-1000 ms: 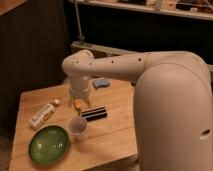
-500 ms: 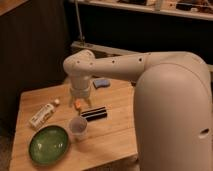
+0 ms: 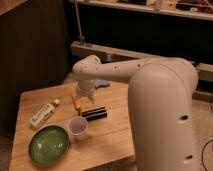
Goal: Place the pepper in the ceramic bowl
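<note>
The hand (image 3: 85, 98), part open and empty, is pictured just right of the pepper (image 3: 76, 103), with the ceramic bowl (image 3: 48, 146) set nearer and left.

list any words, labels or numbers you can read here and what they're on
No text can be read.
White bottle lying on the wooden table: label too blurred to read.
Black rectangular bar: no legible print.
Gripper, low over the table by the small orange-red pepper: no markings legible.

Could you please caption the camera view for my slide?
Gripper low by the pepper over the wooden table; green ceramic bowl empty nearby.
</note>
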`<state>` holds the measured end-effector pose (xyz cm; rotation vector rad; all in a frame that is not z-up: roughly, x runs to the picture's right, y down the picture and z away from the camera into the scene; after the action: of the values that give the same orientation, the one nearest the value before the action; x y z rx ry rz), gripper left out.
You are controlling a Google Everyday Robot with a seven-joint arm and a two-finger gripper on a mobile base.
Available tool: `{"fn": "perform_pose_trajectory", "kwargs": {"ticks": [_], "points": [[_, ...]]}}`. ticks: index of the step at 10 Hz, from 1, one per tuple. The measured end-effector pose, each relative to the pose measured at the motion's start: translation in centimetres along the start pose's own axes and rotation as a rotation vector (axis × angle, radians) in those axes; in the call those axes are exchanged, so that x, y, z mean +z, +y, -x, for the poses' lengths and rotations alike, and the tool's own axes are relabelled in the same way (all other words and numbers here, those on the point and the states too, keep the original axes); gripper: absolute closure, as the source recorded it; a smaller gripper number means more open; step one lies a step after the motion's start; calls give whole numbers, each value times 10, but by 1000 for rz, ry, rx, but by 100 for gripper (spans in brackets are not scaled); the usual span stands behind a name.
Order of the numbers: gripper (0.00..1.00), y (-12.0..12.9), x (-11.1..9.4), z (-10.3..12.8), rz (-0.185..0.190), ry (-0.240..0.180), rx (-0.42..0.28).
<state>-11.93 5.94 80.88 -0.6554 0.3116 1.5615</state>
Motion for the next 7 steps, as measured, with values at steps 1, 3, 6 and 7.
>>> {"fn": "perform_pose_trajectory", "kwargs": {"ticks": [1,3,6,7], "points": [[35,-4,-3,0,25,-45,-27],[35,-8,-27,-2,72,-125,-80],[35,6,-90,0,107,-199,-167],[35,14,-111,3,107,-212,-208]]}}
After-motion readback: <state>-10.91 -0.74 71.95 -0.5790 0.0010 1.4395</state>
